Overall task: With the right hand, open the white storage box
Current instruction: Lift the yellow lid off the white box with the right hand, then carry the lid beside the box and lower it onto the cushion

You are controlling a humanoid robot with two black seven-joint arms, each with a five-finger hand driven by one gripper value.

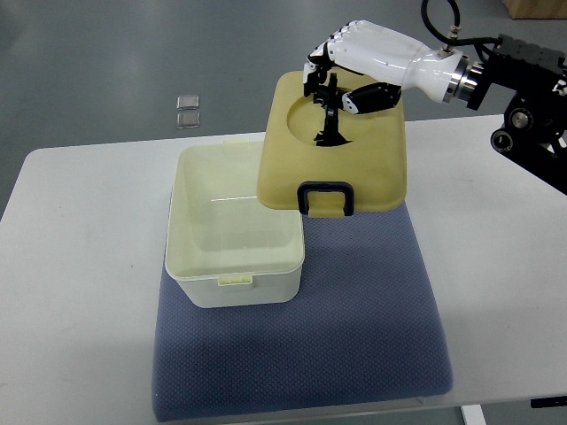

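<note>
The white storage box [188,283] stands open on the left part of a blue mat [354,336]; its inside looks empty. Its yellowish lid [376,168] is off the box and is held tilted above the box's right rim and the mat. A black handle [325,197] is on the lid's near edge. My right hand [326,81] comes in from the upper right and is shut on the black piece in the round recess near the lid's middle. The left hand is out of view.
The mat lies on a white table [71,266] whose far edge runs just behind the box. Two small clear objects lie on the grey floor beyond the table. My right arm's black forearm [523,80] fills the upper right corner.
</note>
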